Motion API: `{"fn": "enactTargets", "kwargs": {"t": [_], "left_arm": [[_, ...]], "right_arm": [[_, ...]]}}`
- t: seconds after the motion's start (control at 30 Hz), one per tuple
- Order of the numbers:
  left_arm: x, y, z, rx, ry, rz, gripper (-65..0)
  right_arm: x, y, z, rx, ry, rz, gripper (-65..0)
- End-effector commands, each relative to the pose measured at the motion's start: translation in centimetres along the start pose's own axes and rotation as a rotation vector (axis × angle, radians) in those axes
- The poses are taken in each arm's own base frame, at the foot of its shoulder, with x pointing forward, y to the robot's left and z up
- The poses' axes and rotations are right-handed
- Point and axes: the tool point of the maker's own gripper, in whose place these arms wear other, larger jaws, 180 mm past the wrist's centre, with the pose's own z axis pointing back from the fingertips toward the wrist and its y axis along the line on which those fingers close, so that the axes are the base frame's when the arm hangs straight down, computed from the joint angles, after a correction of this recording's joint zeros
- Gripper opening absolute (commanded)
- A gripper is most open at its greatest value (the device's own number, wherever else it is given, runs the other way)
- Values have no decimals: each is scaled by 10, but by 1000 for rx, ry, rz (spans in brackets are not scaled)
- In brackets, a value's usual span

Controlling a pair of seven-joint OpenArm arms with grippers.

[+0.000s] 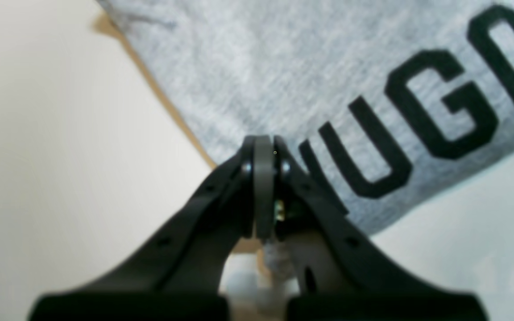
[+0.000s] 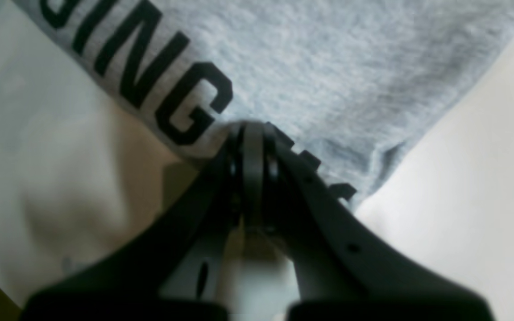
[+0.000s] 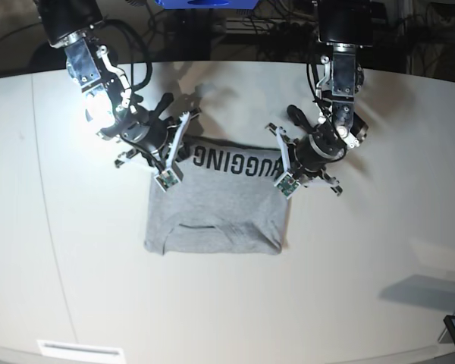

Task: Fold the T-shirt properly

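Both hands, left [image 3: 290, 186] and right [image 3: 169, 179], are pressed together at the far corners of the shirt [image 3: 220, 201] on the table [image 3: 212, 311]. The lettered edge runs between them, so neither is clearly nearer; the fold likely comes across that line.

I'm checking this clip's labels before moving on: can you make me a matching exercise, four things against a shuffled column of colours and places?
Things:
1. T-shirt
2. Lettering
3. Left pincer
4. Right pincer

Colours and places:
A. At the shirt's lettered end, on the base view's left
B. Black
C. At the shirt's lettered end, on the base view's right
D. Grey

Pairs: 1-D, 2-B, 3-C, 4-A
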Motion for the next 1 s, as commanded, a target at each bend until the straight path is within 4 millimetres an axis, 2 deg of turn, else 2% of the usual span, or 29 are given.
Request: {"fn": "enactTargets", "kwargs": {"t": [0.0, 0.07, 0.13, 0.23, 0.37, 0.47, 0.5, 0.6, 0.67, 0.8, 0.9, 0.97], "left_arm": [[1, 5, 2, 10, 5, -13, -648], [6, 8, 5, 22, -9, -20, -648], [17, 19, 13, 60, -39, -32, -648], [37, 44, 34, 150, -90, -42, -648], [56, 65, 60, 239, -148, -63, -648], [48, 56, 73, 245, -151, -60, -648], [52, 47, 77, 227, -193, -55, -648], [63, 21, 95, 162, -404, 16, -648], [68, 11, 113, 146, -540, 78, -648], [76, -2, 143, 138, -731, 132, -648], [69, -8, 158, 161, -784, 160, -648], [61, -17, 162, 146, -788, 180, -648]], "right_arm": [[8, -3, 2, -6, -21, 6, -650], [13, -2, 5, -6, -32, 12, -650], [28, -1, 14, -9, -76, 30, -650], [49, 0, 32, -25, -121, 45, -650], [65, -12, 54, -95, -170, -32, -650], [58, -17, 58, -116, -202, -38, -650], [58, -17, 60, -117, -248, -36, -650], [57, -15, 74, -123, -425, -36, -650], [55, -12, 85, -122, -547, -40, -650], [38, -14, 95, -136, -678, -46, -650], [26, -8, 106, -153, -775, -29, -650], [15, 4, 115, -166, -823, 39, -650]]}}
